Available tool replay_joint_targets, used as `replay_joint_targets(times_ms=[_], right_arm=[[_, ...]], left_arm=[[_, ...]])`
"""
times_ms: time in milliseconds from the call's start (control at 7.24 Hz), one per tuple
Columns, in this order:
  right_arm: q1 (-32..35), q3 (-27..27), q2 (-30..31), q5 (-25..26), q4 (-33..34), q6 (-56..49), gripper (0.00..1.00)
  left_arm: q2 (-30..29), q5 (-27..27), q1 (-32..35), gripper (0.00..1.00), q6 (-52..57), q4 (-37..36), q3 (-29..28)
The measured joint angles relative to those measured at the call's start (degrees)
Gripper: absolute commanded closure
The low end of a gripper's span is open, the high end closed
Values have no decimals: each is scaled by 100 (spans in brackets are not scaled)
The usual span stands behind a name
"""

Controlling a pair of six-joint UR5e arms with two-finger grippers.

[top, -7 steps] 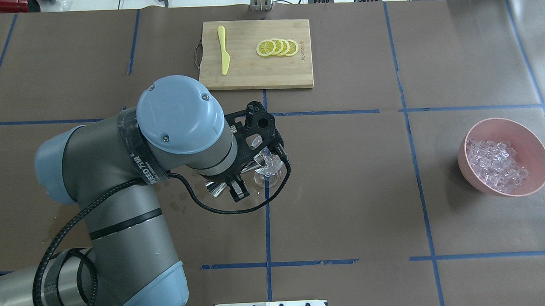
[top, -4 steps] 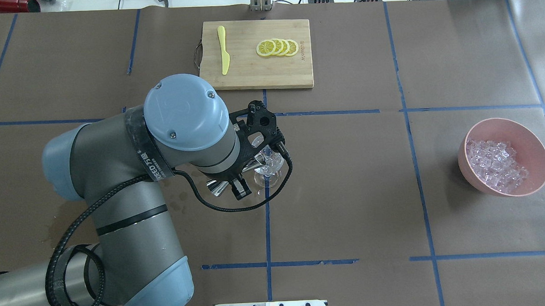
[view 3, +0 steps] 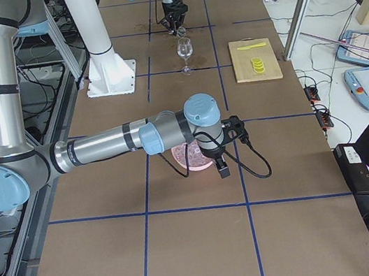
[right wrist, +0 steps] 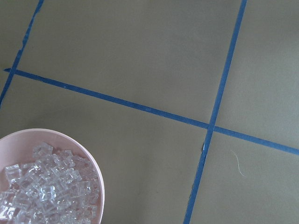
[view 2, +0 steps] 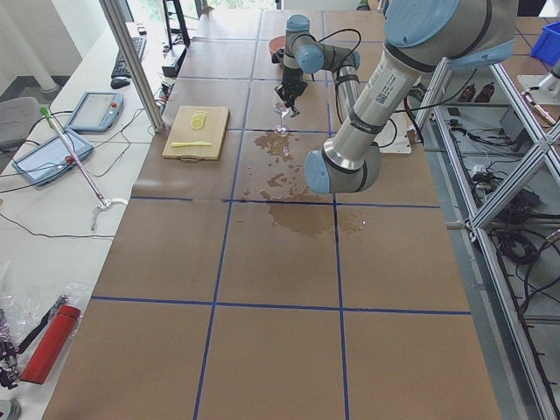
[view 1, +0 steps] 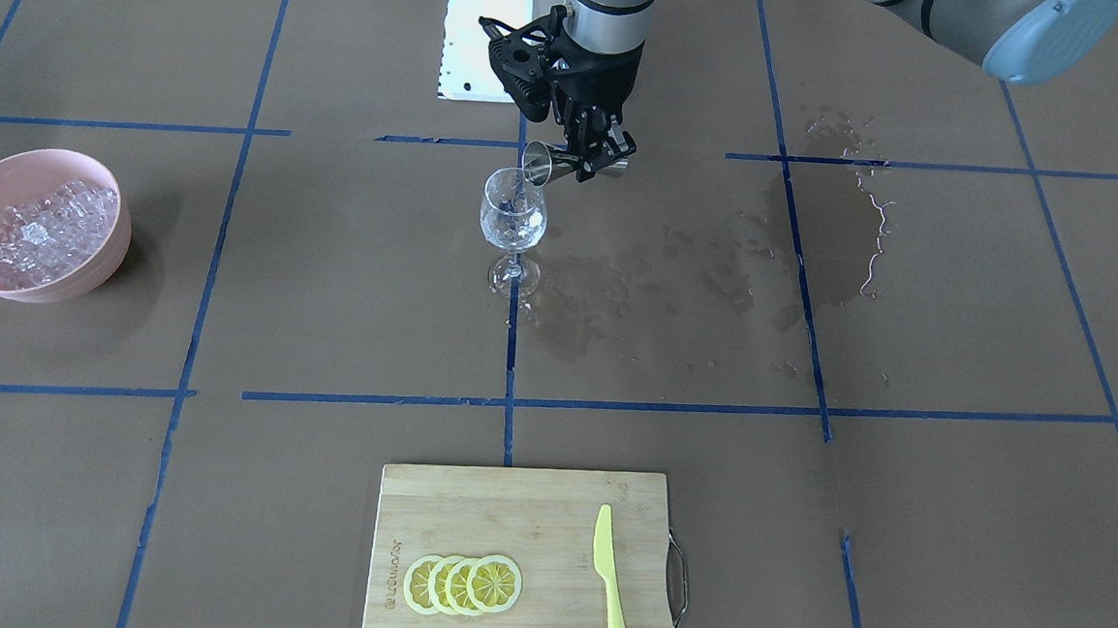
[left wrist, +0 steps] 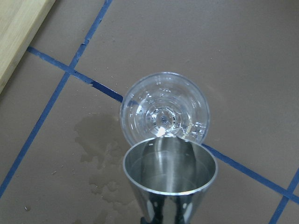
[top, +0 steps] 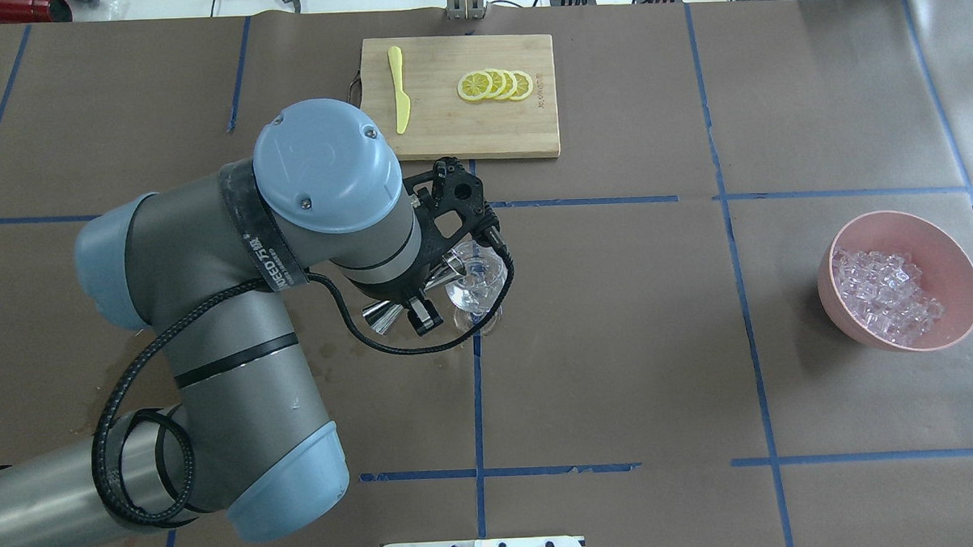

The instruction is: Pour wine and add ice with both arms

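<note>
Ice (top: 884, 292): a heap of small clear cubes in a pink bowl (top: 951, 245) at the right end of the table in the overhead view, well apart from all else and, by the look of it, not yet drawn on. Nearer arm: right arm (view 3: 115, 144). Its right gripper (view 3: 221, 167) hangs close by the bowl in the right-side view. The right wrist camera has the bowl in its lower left corner, so the bowl seems to lie off to one side of the claw, not squarely beneath. Whether that claw is released or clenched cannot be told. Wine glass (view 1: 513, 219): upright at mid-table on a blue tape line, far to the left of the bowl in the overhead view. Left gripper (view 1: 590, 151): clenched on the waist of a steel jigger (view 1: 568, 167), whose long axis is tipped near level, mouth at the glass's rim. Whether liquid is running cannot be told. Left arm (top: 235, 258) is the farther one from the bowl and is occupied. Judgement: pouring is the step in hand, and the ice step falls to the right arm, which needs to centre over the bowl first. Wet patches (view 1: 678, 273): on the paper beside the glass. Cutting board (view 1: 508, 505): at the far edge, bearing lemon slices (view 1: 465, 583) and a yellow knife (view 1: 610, 589).
</note>
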State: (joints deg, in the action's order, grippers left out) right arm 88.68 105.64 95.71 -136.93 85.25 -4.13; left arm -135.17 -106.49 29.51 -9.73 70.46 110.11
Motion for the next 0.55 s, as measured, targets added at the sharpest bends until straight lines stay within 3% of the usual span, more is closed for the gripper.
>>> replay_joint_targets(times_ms=[552], right_arm=[[0,3,0,-1,0,0,0]], left_arm=[[39,-50,118,100,6,121,288]])
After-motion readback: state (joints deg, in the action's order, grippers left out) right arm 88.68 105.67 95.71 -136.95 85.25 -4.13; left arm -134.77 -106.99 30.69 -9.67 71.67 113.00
